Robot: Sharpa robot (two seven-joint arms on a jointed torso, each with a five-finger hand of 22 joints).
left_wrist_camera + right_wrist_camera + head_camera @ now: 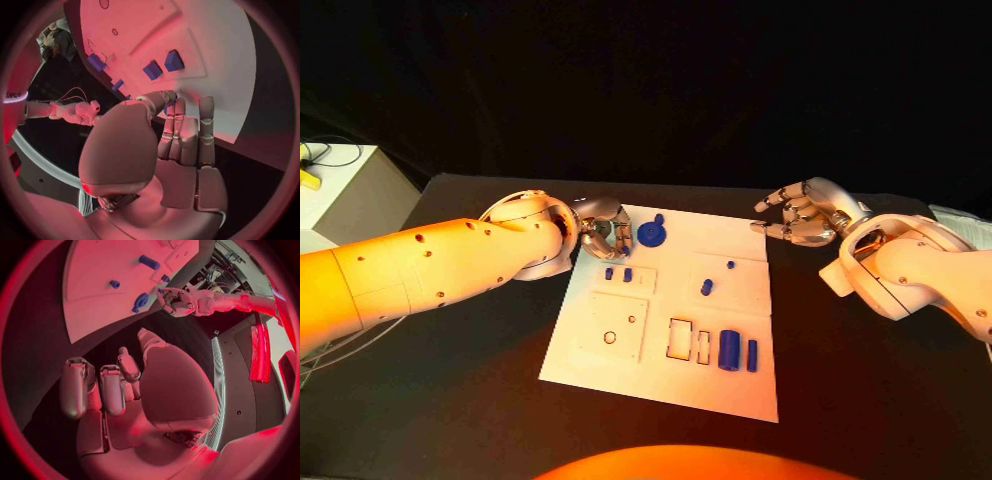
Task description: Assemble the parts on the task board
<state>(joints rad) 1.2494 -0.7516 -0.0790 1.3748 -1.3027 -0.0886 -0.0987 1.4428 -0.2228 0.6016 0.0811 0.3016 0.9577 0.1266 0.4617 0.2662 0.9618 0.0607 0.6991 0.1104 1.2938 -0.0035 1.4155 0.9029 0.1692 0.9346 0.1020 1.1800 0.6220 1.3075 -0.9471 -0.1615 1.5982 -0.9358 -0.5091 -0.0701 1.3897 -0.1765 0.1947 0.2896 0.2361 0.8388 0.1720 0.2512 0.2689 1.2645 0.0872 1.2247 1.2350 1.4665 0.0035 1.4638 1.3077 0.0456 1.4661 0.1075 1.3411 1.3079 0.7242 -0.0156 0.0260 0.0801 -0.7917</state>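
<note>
Only the right hand holds nothing: left hand [599,232] (fingers curled on a small blue piece) beside the round part [655,235] at the task board [661,385]'s far edge; right hand [805,215], fingers spread, well apart.

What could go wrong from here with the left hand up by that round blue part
The left hand sits at the task board's far corner, right beside the round blue part; a careless move may knock it off that edge. Two small blue blocks lie just below the hand and might get swept aside. The right hand hovers off the board, unable to steady it.
</note>
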